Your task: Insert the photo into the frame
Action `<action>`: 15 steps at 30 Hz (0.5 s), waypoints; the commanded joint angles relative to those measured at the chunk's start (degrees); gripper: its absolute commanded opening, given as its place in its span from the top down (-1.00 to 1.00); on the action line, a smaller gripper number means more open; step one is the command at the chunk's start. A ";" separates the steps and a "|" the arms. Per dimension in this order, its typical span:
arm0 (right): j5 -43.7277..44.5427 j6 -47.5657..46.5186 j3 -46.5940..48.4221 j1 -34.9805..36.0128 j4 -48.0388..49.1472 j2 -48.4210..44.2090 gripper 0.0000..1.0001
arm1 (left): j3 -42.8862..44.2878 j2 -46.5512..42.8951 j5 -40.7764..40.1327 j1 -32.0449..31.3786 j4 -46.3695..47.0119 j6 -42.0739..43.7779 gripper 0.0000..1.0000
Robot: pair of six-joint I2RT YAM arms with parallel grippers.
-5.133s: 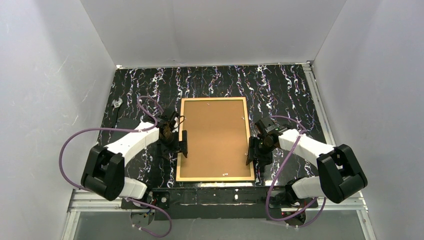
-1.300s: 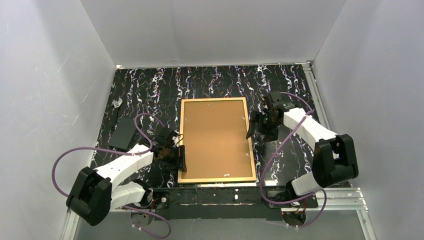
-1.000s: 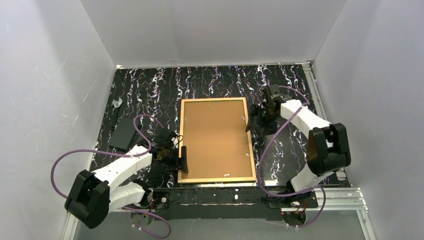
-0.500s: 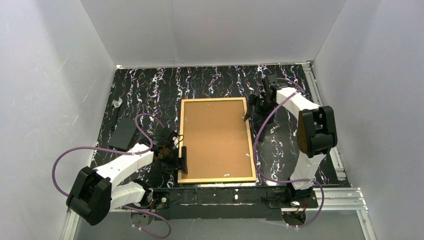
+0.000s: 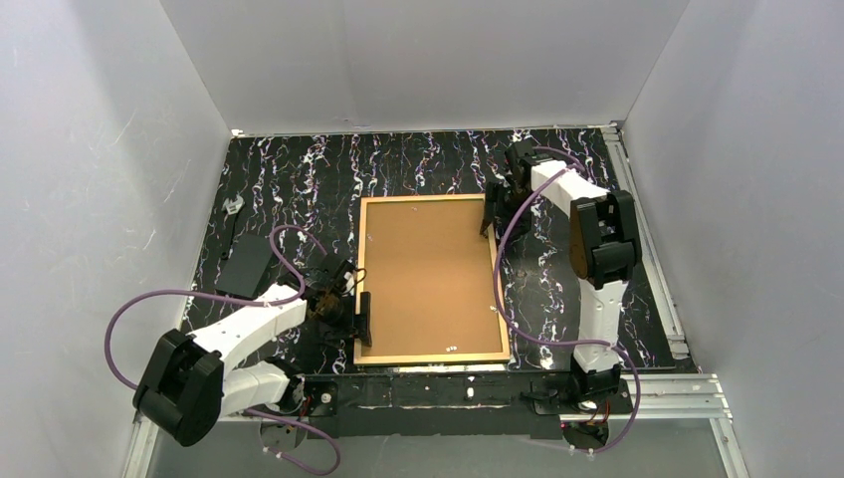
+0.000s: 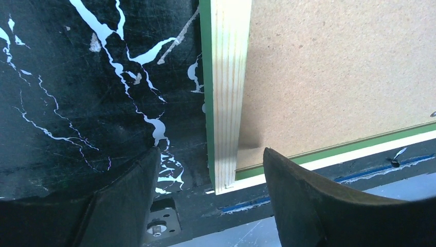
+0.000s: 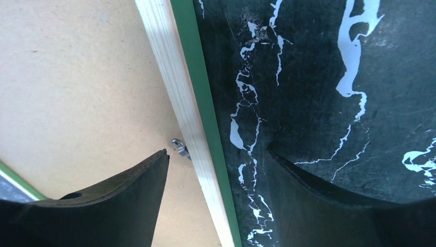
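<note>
Right, top view first: the frame (image 5: 428,357) lay back-up in the middle of the bench (image 5: 299,179), long side running near to far, tan wood edge showing all round. Brown backing board (image 5: 426,274) sat inside it. Left hand (image 5: 363,319) was at the frame's left rail, close to the near-left corner. Right hand (image 5: 490,214) was at the right rail, close to the far-right corner, with that arm reaching far out. A flat black piece (image 5: 245,267) lay on the bench left of the frame, well apart from it. A small silvery bit (image 5: 234,206) lay further back, near the left wall.

Left wrist view: the hand was wide open and holding nothing. Its fingers (image 6: 123,200) straddled the wood rail just above the near-left corner, one over bare bench and the other over the backing board. The green face of the frame showed as a thin strip along the rail's outer side. Can't tell whether either finger touched anything.

Right wrist view: same story, wide open, nothing gripped. One finger (image 7: 118,200) sat over the backing board and the other over the bench, with the wood rail and its green strip running between them. A small metal clip (image 7: 179,147) sat on the board, right against the rail's inner edge. Contact with the rail can't be told.
</note>
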 commanded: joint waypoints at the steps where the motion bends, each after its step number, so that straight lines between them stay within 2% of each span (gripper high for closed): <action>1: 4.70 -2.07 2.55 1.67 -3.29 1.49 -0.49 | 0.47 1.99 -2.08 -0.02 -7.03 1.05 -0.45; 5: 6.73 -3.05 1.22 2.75 -3.11 1.01 -0.40 | 0.61 2.98 -1.74 -0.02 -6.89 1.14 -0.43; 12: 9.63 -3.78 -1.61 3.77 -2.38 -1.06 -0.35 | 0.72 3.62 -1.70 -0.02 -6.57 1.13 -0.42; 15: 10.21 -3.82 -1.31 3.84 -2.35 -0.52 -0.20 | 0.87 3.91 -1.61 -0.02 -6.54 1.22 -0.41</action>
